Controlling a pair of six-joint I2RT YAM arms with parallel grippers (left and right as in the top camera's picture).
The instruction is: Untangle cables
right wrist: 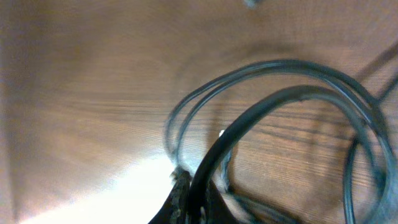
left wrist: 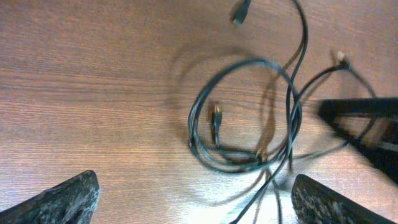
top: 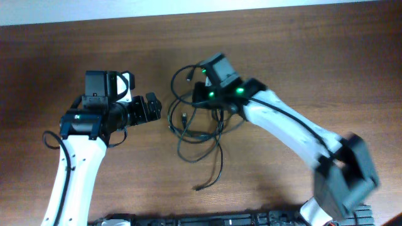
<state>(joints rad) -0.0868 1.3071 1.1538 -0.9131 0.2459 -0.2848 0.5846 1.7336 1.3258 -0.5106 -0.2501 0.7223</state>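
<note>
The cables (top: 213, 120) lie in one loose tangle about the middle of the counter (top: 314, 50). Overlapping loops spread toward the left edge, and one free tail runs out toward the near edge, where the arms are mounted. Three plug ends (left wrist: 216, 115) can be counted in the left wrist view: one inside the main loop and two beyond it. That fits three cords, though the crossings are too dense to trace each one from end to end.

The right hand (right wrist: 188, 196) is held above the far side of the tangle. Its fingers are together and pinched on a dark strand that arcs up from them in its own camera. The left hand (top: 152, 108) hovers just beside the left side of the loops, fingers wide apart, holding nothing and touching no cord. There are two arms, two hands and one tangle.

The step in hand appears to be the first separation, with one strand gripped and nothing yet pulled clear. The next move likely calls for drawing that strand away from the pile, toward the right edge. The free hand would pin or take another loop so the whole bundle does not drag along.
</note>
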